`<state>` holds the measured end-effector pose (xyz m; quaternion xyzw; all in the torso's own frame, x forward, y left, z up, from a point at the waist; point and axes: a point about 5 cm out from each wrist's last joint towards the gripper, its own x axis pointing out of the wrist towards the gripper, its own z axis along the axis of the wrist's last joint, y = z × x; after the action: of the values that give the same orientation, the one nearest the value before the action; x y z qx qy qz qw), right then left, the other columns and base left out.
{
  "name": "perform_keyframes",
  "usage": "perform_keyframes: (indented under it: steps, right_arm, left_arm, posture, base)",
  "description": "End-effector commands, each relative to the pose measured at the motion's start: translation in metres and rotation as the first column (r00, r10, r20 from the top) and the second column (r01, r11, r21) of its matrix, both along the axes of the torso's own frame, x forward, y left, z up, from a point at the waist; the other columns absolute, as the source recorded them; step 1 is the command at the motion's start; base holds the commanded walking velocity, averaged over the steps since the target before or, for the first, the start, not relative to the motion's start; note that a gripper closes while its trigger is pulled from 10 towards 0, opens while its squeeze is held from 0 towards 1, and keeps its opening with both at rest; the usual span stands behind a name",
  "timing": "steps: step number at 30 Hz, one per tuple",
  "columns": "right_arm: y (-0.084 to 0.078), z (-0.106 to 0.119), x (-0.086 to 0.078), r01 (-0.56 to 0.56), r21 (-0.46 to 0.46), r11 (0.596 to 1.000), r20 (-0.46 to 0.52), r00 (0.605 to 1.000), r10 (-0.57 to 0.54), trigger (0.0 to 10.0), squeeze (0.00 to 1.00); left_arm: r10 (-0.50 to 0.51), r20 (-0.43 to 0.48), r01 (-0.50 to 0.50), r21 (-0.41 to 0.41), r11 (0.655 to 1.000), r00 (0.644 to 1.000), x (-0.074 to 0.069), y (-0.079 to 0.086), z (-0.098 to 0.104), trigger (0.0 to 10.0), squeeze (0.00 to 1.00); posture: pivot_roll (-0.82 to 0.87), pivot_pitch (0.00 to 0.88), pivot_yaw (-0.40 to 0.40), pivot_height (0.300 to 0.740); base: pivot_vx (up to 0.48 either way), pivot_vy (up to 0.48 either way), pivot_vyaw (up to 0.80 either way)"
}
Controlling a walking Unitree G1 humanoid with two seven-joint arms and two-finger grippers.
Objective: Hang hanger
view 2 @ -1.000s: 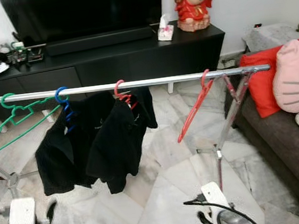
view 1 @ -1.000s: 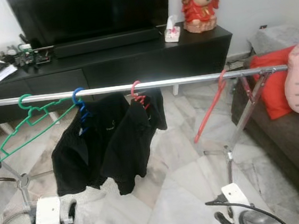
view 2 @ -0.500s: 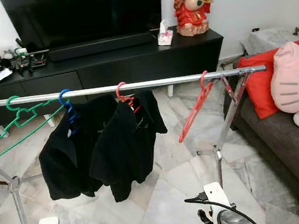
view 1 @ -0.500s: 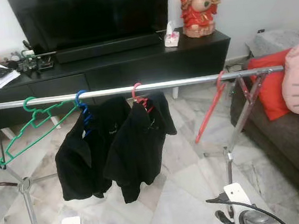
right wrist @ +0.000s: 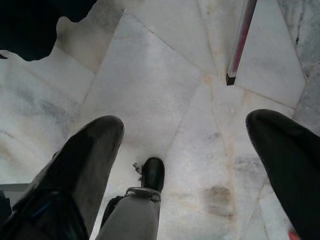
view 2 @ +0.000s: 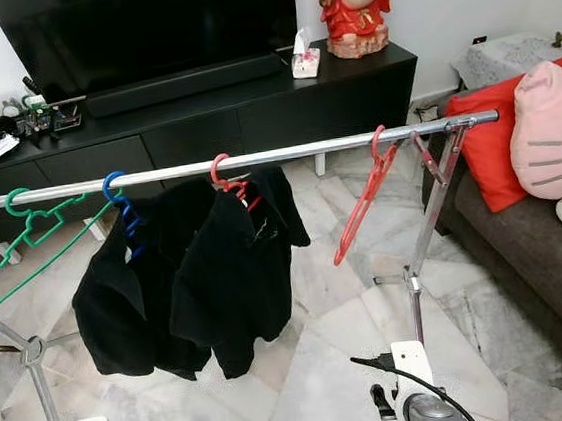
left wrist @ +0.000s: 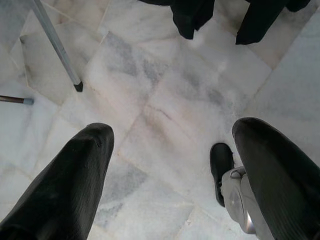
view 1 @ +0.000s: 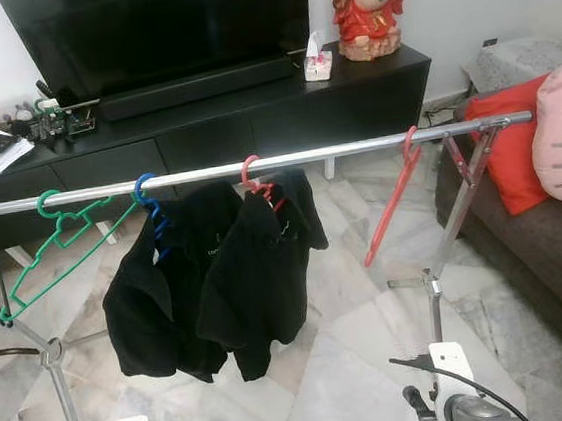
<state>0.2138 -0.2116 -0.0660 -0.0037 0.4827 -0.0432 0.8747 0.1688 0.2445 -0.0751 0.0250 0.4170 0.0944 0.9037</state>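
— Where is the red hanger [view 1: 392,202] now?

— Hooked on the rail [view 1: 256,163], toward its right end, tilted and empty, well right of the black shirts [view 1: 218,277].

— What has changed?

— The view has pulled back and the left arm has dropped. The left gripper [left wrist: 170,175] and right gripper [right wrist: 185,165] point at the marble floor [left wrist: 165,95], fingers apart, holding nothing. The hanging looks done.

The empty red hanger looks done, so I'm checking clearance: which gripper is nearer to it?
Right. The right gripper hangs low by the floor, almost under the red hanger; the left gripper hangs low too, far off under the green hanger.
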Motion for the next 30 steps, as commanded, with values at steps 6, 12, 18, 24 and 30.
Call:
perform_keyframes:
  steps: [6, 12, 18, 24, 30]
  right_arm:
    - [0.008, 0.011, 0.021, 0.046, 0.023, 0.999, 0.043, 0.998, -0.047, 10.0, 0.0]
    - [0.006, 0.015, 0.026, 0.028, 0.011, 1.0, 0.042, 0.999, -0.028, 10.0, 0.0]
    - [0.005, 0.018, 0.029, 0.001, 0.0, 1.0, 0.046, 0.999, -0.001, 10.0, 0.0]
    - [0.004, 0.02, 0.032, -0.011, -0.005, 1.0, 0.05, 0.999, 0.011, 10.0, 0.0]
    - [0.001, 0.021, 0.033, -0.019, -0.005, 1.0, 0.053, 0.998, 0.019, 10.0, 0.0]
  left_arm:
    - [0.085, 0.006, -0.085, 0.009, 0.996, 0.996, 0.006, 0.014, 0.005, 10.0, 0.0]
    - [0.126, -0.017, -0.126, 0.011, 0.992, 0.992, -0.004, 0.017, 0.001, 10.0, 0.0]
    - [0.184, -0.081, -0.184, -0.002, 0.983, 0.98, -0.037, 0.02, -0.011, 10.0, 0.0]
    - [0.205, -0.128, -0.208, -0.007, 0.978, 0.97, -0.059, 0.018, -0.018, 10.0, 0.0]
    - [0.205, -0.144, -0.209, -0.012, 0.978, 0.968, -0.06, 0.016, -0.019, 10.0, 0.0]
  posture:
    - [-0.14, 0.0, 0.103, 0.732]
    - [-0.12, 0.0, 0.079, 0.732]
    - [-0.12, 0.0, 0.056, 0.732]
    - [-0.13, 0.0, 0.056, 0.732]
    - [-0.14, 0.0, 0.053, 0.732]
  base:
    - [0.0, 0.0, 0.0]
    - [0.0, 0.0, 0.0]
    - [0.0, 0.0, 0.0]
    - [0.0, 0.0, 0.0]
    - [0.0, 0.0, 0.0]
